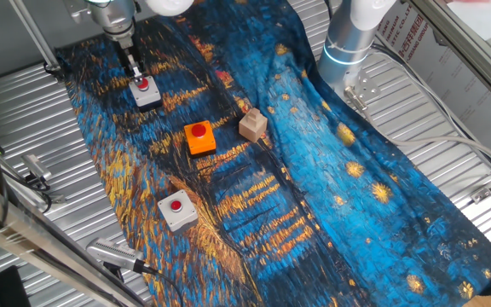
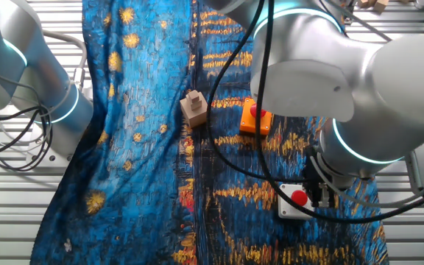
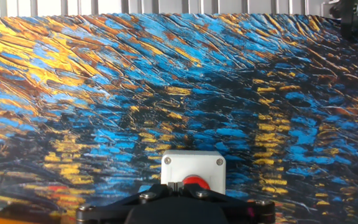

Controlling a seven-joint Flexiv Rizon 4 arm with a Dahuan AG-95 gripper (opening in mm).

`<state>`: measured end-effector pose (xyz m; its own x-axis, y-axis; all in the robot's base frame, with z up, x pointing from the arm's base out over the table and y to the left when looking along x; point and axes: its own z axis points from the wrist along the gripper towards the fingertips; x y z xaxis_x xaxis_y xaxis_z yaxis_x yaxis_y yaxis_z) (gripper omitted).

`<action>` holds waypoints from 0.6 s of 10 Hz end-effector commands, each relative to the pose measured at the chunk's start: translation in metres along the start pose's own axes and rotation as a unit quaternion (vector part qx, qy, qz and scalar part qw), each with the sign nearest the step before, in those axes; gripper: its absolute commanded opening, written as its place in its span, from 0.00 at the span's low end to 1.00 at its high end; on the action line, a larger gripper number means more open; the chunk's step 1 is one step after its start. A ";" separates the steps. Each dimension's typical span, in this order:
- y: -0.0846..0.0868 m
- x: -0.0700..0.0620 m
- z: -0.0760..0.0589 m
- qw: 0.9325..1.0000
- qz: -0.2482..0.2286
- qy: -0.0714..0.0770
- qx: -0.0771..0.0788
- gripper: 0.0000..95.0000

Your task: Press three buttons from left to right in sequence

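At the far left of the cloth (image 1: pixel 331 170), the gripper (image 1: pixel 134 70) hangs right over the grey button (image 1: pixel 146 91), its red cap just below the fingertips. The fingers are closed together. Orange button (image 1: pixel 199 137) lies next, nearer and rightward.

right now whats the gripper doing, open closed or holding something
Gripper: directly over the red push-button on the grey button box, holding nothing; its jaws are closed.
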<state>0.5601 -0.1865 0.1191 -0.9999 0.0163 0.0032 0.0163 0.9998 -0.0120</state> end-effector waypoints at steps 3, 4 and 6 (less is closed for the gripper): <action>0.000 -0.001 -0.001 1.000 -0.006 0.002 -0.003 0.00; 0.000 -0.001 -0.001 1.000 -0.007 0.003 -0.003 0.00; 0.000 -0.001 -0.001 1.000 -0.008 0.002 -0.003 0.00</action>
<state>0.5600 -0.1864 0.1202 -1.0000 -0.0026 0.0064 -0.0026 1.0000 -0.0057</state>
